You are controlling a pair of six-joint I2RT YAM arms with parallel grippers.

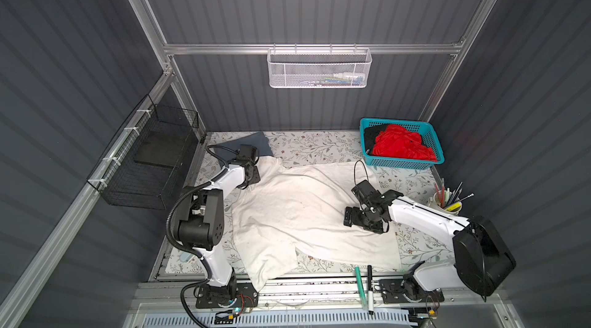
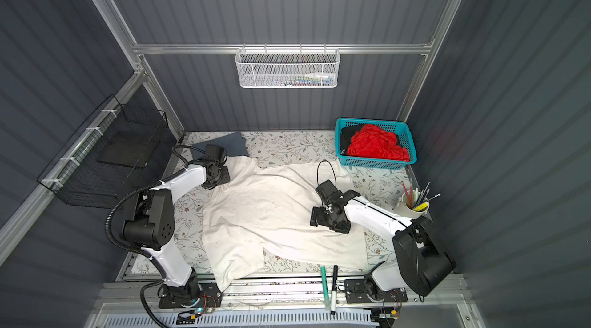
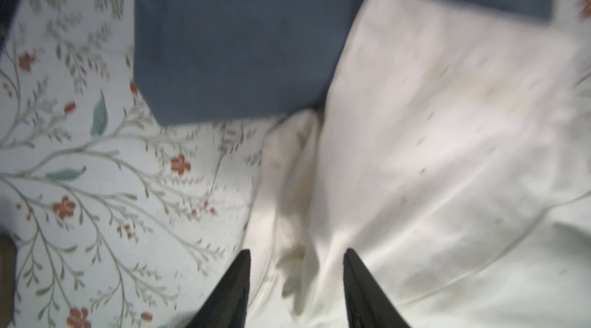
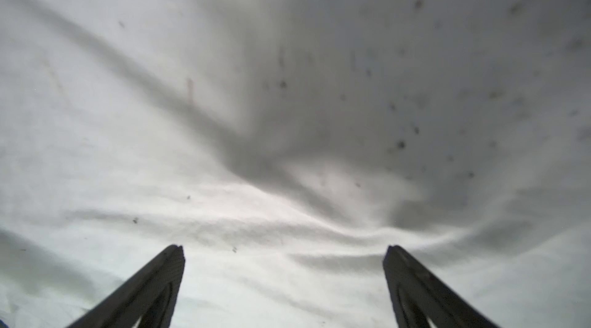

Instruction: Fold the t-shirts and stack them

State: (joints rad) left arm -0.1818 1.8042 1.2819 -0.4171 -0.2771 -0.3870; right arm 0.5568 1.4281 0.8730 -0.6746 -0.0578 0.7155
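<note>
Cloth check: large off-white cotton t-shirt is lying spread across the middle of the floral table covering. Left gripper is hanging over its upper-left corner, jaws apart and gripping nothing, beside the folded slate-grey t-shirt. Right gripper is poised over the shirt's right-centre, jaws wide apart. Bright red t-shirt and black t-shirt are sitting in the teal plastic basket, upper right.

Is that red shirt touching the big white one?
Apart. Both top views show the red shirt inside the blue basket, the white shirt outside it.
</note>
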